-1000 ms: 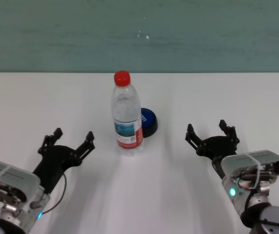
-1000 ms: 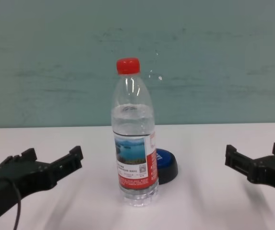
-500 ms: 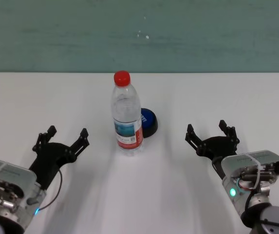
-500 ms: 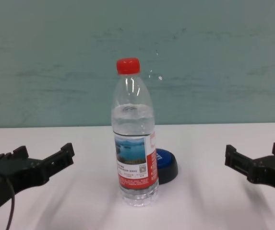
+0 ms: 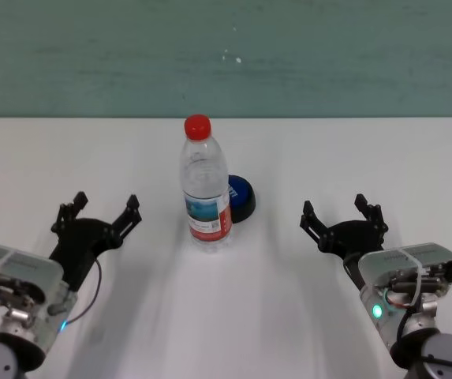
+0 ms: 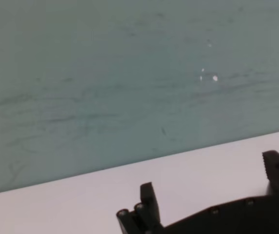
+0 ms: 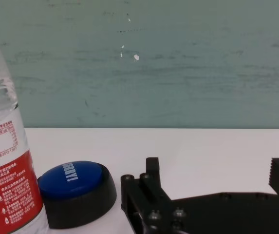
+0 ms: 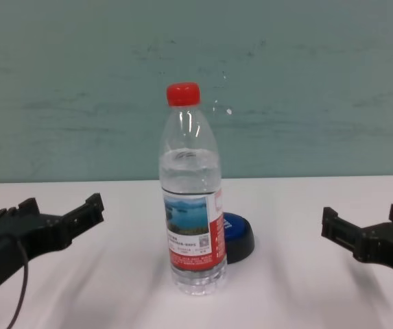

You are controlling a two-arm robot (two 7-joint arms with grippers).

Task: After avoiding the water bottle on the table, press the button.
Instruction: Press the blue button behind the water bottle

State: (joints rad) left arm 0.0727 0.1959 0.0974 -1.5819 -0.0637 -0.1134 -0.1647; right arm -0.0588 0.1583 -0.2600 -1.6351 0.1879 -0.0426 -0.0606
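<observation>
The water bottle (image 5: 204, 185) stands upright mid-table, clear with a red cap and red-and-white label; it also shows in the chest view (image 8: 191, 199) and the right wrist view (image 7: 5, 165). The blue button (image 5: 240, 198) on its black base sits just behind and to the right of the bottle, partly hidden by it; it shows in the chest view (image 8: 237, 233) and right wrist view (image 7: 76, 187) too. My left gripper (image 5: 98, 213) is open, left of the bottle and apart from it. My right gripper (image 5: 342, 215) is open, right of the button and apart from it.
The white table (image 5: 304, 158) runs to a teal wall at the back. Bare tabletop lies on both sides of the bottle and behind the button.
My left gripper has moved forward and to the left, farther from the bottle. The right gripper, bottle and button have not moved.
</observation>
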